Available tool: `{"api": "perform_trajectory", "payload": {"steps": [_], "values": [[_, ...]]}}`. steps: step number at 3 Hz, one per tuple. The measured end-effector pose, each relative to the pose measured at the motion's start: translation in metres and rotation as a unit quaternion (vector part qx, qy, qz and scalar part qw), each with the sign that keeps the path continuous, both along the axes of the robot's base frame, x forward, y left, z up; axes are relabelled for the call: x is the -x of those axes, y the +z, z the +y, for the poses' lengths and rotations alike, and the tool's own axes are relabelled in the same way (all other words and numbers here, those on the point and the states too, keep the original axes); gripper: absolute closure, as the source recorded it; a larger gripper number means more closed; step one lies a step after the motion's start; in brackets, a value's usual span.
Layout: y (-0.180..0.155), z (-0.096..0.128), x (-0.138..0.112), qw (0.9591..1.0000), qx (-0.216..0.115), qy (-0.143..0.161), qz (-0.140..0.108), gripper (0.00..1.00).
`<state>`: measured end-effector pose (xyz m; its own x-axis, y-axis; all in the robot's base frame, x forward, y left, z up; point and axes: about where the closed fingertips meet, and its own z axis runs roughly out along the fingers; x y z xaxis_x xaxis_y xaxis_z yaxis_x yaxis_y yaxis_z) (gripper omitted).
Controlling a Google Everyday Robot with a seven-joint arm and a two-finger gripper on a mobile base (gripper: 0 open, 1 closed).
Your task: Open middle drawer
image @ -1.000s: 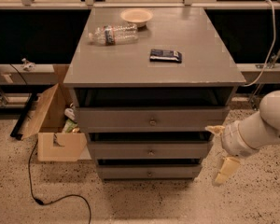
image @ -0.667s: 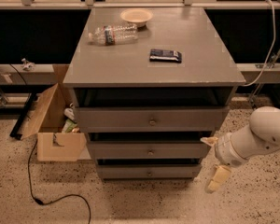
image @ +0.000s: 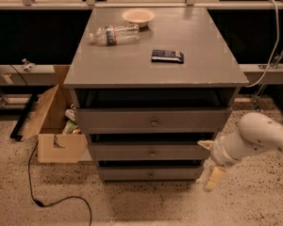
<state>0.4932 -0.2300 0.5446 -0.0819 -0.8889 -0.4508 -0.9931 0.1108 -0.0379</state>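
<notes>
My arm reaches in low from the right, bent, with my gripper (image: pixel 206 166) just beside the cabinet's (image: pixel 226 114) right edge, jaws apart one above the other, level with the middle drawer (image: pixel 127 152), whose flat front faces the camera, long axis running left to right.

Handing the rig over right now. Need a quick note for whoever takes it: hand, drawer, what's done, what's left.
Hand: open, holding nothing, low at the front right corner of the cabinet.
Middle drawer: looks shut. Its knob sits at the centre of the front, well left of the hand.
Done: no opening visible.
Left: bring the hand to the knob, grip it, pull the drawer out.
</notes>
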Motion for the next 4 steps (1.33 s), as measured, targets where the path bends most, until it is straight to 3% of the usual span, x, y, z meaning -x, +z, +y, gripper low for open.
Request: {"api": "perform_trajectory", "payload": {"steps": [1, 2, 3, 4], "values": [[-0.062, -0.003, -0.022, 0.9993, 0.025, 0.029, 0.003, 0.0], [-0.107, -0.004, -0.04, 0.999, 0.032, 0.033, -0.001, 0.0], [-0.108, -0.003, -0.041, 0.9988, 0.033, 0.035, -0.004, 0.0], [-0.11, 0.003, -0.056, 0.9967, 0.046, 0.055, -0.038, 0.0]]}}
